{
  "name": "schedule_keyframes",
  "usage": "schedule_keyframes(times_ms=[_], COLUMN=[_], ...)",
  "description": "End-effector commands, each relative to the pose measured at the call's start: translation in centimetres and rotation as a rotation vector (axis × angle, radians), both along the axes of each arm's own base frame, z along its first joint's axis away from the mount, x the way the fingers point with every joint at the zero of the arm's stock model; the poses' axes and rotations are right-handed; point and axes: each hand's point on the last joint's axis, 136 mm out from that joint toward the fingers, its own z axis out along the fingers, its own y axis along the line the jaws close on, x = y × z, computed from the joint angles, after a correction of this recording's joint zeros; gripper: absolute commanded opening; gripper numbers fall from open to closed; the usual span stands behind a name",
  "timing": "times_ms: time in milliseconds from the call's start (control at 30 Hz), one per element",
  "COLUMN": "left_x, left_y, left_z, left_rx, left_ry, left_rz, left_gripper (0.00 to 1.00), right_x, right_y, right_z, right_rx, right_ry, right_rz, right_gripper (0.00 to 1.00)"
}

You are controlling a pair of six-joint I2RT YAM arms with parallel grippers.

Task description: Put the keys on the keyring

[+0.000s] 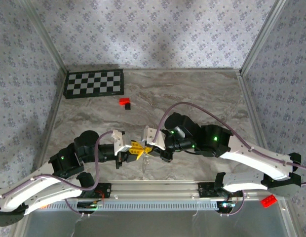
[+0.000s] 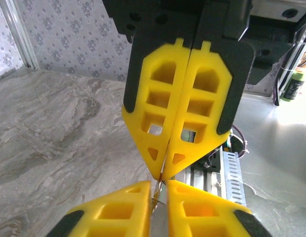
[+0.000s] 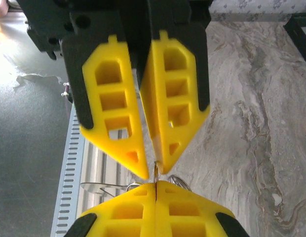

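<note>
The table [image 1: 202,94] is marbled grey-beige with darker veins; the walls [image 1: 158,29] are pale lilac-grey with a small repeating floral print; the board [image 1: 94,83] is checked black and white. The left gripper [image 2: 159,185] and the right gripper [image 3: 156,185] both have bright yellow fingers in black housings; the arms [image 1: 251,158] are white and black; the cables [image 1: 185,103] are purple; the small block [image 1: 125,102] is red and black.

Top external: high behind the arm bases [image 1: 96,190], looking down and far over the grey marbled tabletop [image 1: 202,94]; distant.
Wrist cameras: very near, facing each other.
Shared by all: yellow-fingered black left gripper [image 1: 135,148] tip-to-tip with matching right gripper [image 1: 147,149], near centre.
</note>
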Motion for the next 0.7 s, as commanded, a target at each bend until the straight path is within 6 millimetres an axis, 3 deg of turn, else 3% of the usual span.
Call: schedule_keyframes(times_ms=[0, 200, 300, 500, 567, 667], left_x=[0.1, 0.4, 1.0, 3.3, 3.6, 3.9], left_y=[0.0, 0.0, 0.2, 1.0, 1.0, 1.2], left_z=[0.9, 0.8, 0.6, 0.0, -0.5, -1.1], left_rx=[-0.017, -0.037, -0.040, -0.044, -0.037, -0.024], left_ry=[-0.024, -0.024, -0.041, -0.034, -0.019, 0.001], left_rz=[0.013, 0.033, 0.069, 0.215, 0.235, 0.256], left_gripper=[0.18, 0.16, 0.00, 0.00, 0.00, 0.00], right_x=[0.0, 0.0, -0.2, 1.8, 2.9, 4.1], right_y=[0.0, -0.2, -0.1, -1.2, -1.8, -3.3], right_z=[2.5, 2.5, 2.1, 0.8, 0.5, -2.1], right_rx=[0.092, 0.099, 0.095, 0.106, 0.127, 0.092], right_ry=[-0.019, -0.020, -0.006, 0.042, 0.080, 0.158], right_rz=[0.002, 0.005, 0.015, -0.092, -0.158, -0.263], right_gripper=[0.00, 0.00, 0.00, 0.00, 0.09, 0.30])
